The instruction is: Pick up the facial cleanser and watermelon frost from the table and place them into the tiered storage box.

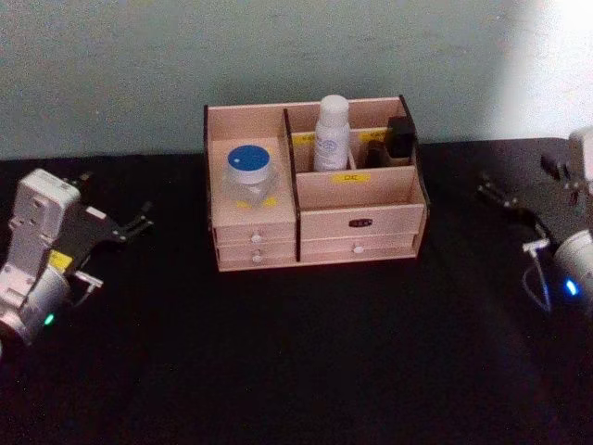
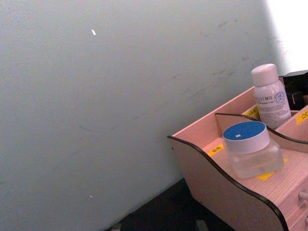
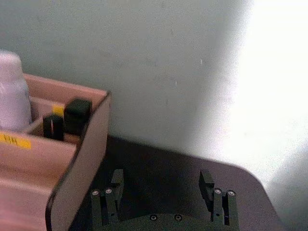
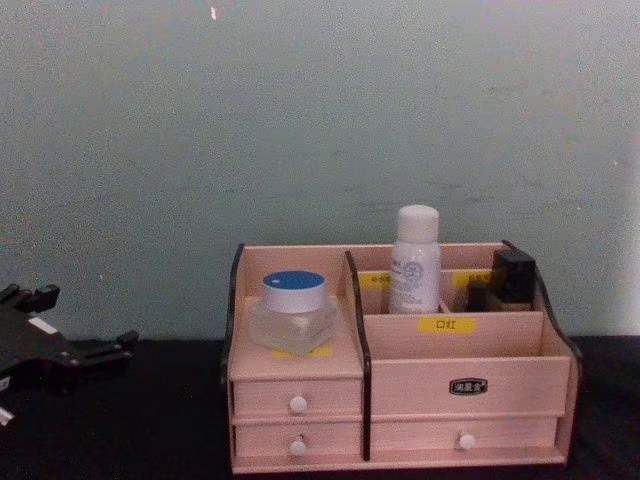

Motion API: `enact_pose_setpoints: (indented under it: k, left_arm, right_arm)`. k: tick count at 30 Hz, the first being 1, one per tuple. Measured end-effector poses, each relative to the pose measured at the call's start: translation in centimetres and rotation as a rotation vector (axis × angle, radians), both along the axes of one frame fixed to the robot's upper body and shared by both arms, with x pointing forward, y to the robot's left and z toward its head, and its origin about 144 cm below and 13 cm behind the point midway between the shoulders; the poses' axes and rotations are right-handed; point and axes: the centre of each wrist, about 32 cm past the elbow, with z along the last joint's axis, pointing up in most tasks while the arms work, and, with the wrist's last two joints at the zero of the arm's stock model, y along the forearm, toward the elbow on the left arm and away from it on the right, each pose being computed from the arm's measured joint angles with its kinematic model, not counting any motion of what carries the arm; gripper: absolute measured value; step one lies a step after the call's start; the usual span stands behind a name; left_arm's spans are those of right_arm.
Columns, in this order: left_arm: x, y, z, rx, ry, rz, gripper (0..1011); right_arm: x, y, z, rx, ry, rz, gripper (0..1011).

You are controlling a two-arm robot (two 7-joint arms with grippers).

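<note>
Nearest us, our left gripper [image 1: 130,225] and right gripper [image 3: 163,192] are raised above the table's [image 1: 306,371] edges with fingers spread, grasping nothing; we judge them pulled clear because the work looks done. Farther back stands the box [image 1: 357,222]. The jar [image 1: 248,174] rests on its left shelf, the bottle [image 1: 332,133] upright in a rear slot, where the dividers steady it.

pale pinkish-wood storage box [image 1: 357,222] with dark edges, yellow labels and white knobs, sitting on a black table [image 1: 296,371]. in the box: clear jar [image 1: 249,178] with a blue lid, white bottle [image 1: 332,136], two black items [image 1: 394,141]. wall [image 1: 185,56] behind the box is pale green.
</note>
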Motion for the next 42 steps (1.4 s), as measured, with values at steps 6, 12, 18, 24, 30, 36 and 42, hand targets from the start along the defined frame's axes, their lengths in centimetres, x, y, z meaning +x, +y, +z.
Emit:
enact_pose_setpoints:
  k: [6,12,18,24,30,36,42]
  left_arm:
    - [0.0,0.0,0.0,0.0,0.0,0.0,1001]
    - [0.0,0.0,0.0,0.0,0.0,0.0,1001]
    - [0.0,0.0,0.0,0.0,0.0,0.0,1001]
    - [0.0,0.0,0.0,0.0,0.0,0.0,1001]
    - [0.0,0.0,0.0,0.0,0.0,0.0,1001]
    - [0.0,0.0,0.0,0.0,0.0,0.0,1001]
    - [0.0,0.0,0.0,0.0,0.0,0.0,1001]
  right_arm:
    - [-0.2,0.7,-1.9,-0.012,0.037,-0.036,1002]
    - [0.0,0.8,-2.4,-0.009,0.057,-0.048,1002]
    - [0.2,0.7,-2.4,-0.006,0.063,-0.045,1002]
    - [0.2,0.7,-2.4,-0.008,0.062,-0.044,1002]
    - [0.1,0.8,-2.4,-0.008,0.061,-0.044,1002]
    - [0.1,0.8,-2.4,-0.009,0.061,-0.044,1002]
    - [0.1,0.8,-2.4,-0.009,0.061,-0.044,1002]
